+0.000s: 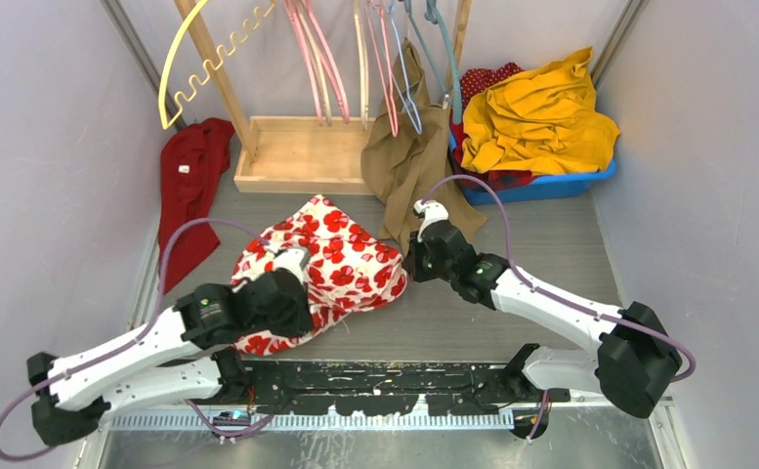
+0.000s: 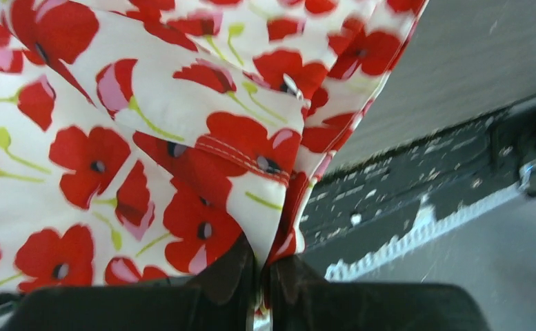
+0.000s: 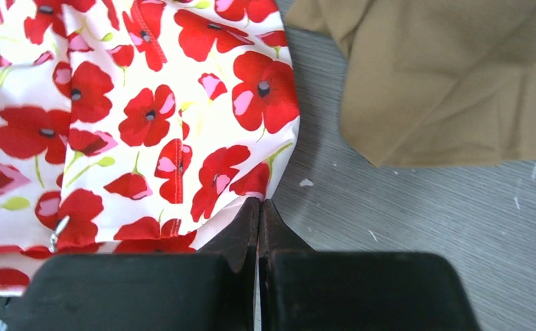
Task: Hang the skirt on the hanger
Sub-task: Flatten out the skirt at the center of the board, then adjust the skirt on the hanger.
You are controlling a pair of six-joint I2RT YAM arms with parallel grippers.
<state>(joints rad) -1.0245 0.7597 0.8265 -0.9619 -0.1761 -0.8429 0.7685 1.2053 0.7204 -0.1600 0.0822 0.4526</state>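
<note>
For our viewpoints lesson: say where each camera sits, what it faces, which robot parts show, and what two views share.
Top external: above and behind the bases, looking down on the table; left arm and right arm show.
Left wrist: on that wrist, looking along the left gripper, shut on the poppy-print skirt.
Right wrist: on that wrist, looking down; right gripper pinches the skirt's edge beside a tan garment.
All three show the skirt.

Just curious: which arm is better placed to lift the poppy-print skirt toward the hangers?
Right, probably. The right pincer pinches the edge of the white, red-poppy fabric skirt nearer the pink and blue hangers; the left pincer grips its near side, farther off.
</note>
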